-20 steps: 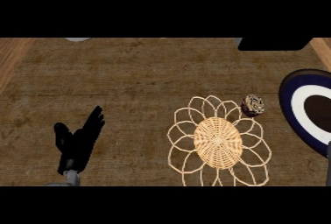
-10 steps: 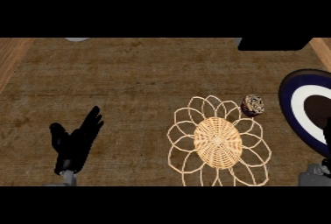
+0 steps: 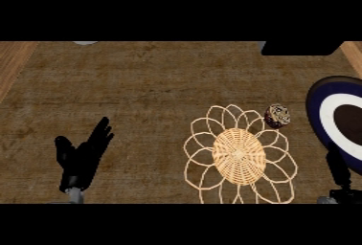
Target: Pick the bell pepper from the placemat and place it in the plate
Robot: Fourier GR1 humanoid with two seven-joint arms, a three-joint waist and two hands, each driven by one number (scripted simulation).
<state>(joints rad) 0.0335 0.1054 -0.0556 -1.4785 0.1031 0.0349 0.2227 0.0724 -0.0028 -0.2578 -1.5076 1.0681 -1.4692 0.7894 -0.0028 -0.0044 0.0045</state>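
Observation:
The bell pepper [image 3: 278,116] is a small dark mottled lump at the upper right edge of the woven, flower-shaped placemat [image 3: 239,154]. Just to its right, cut by the view's edge, lies the plate [image 3: 318,112], which has a dark blue rim, a white ring and a dark centre. My right hand [image 3: 338,168] rises from the lower right corner, fingers straight, below the plate's near rim and well short of the pepper. At the lower left my left hand [image 3: 81,158] rests open, fingers up, far from the placemat.
A black object [image 3: 297,47] sits at the top right edge and a small grey thing [image 3: 84,43] at the top left. Lighter wood strips [image 3: 13,62] border the brown counter top on both sides.
My right hand has come up into view at the lower right, beside the plate. My left hand has shifted slightly. The pepper, placemat and plate have not moved.

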